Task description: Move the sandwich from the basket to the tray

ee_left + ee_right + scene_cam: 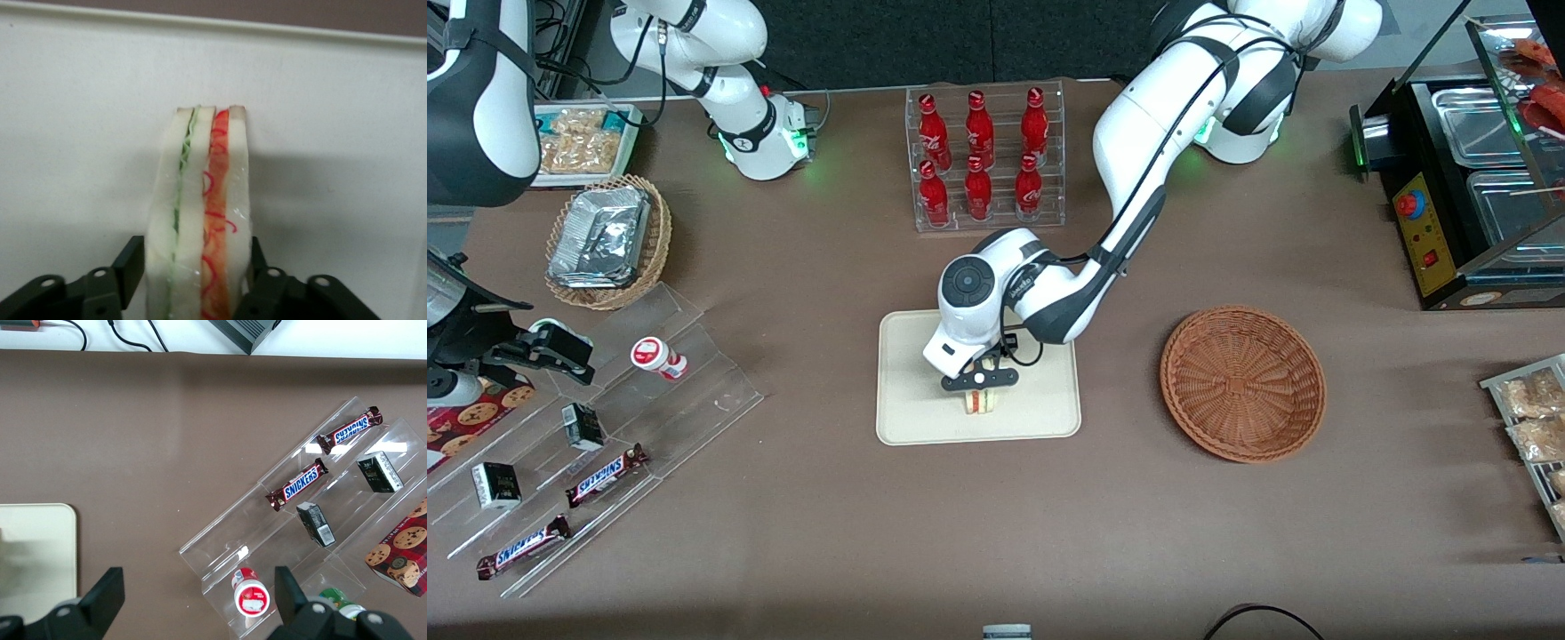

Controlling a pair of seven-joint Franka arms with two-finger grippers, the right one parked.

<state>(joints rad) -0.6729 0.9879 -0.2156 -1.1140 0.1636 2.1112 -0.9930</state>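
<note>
Brown table [800,533] fills the frame. Centre: tray [911,418] holds the sandwich [980,402], being released by the gripper [979,388]. Centre-right, the basket [1242,382] sits bare.

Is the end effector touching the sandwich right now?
Touching. The left wrist view shows both fingers still at the sandwich's bread sides as the gripper opens; the end effector is over the tray.

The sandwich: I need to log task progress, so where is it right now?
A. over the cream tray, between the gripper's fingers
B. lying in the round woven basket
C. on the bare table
A: the sandwich is over the tray, between the gripper's fingers; the basket holds nothing.
</note>
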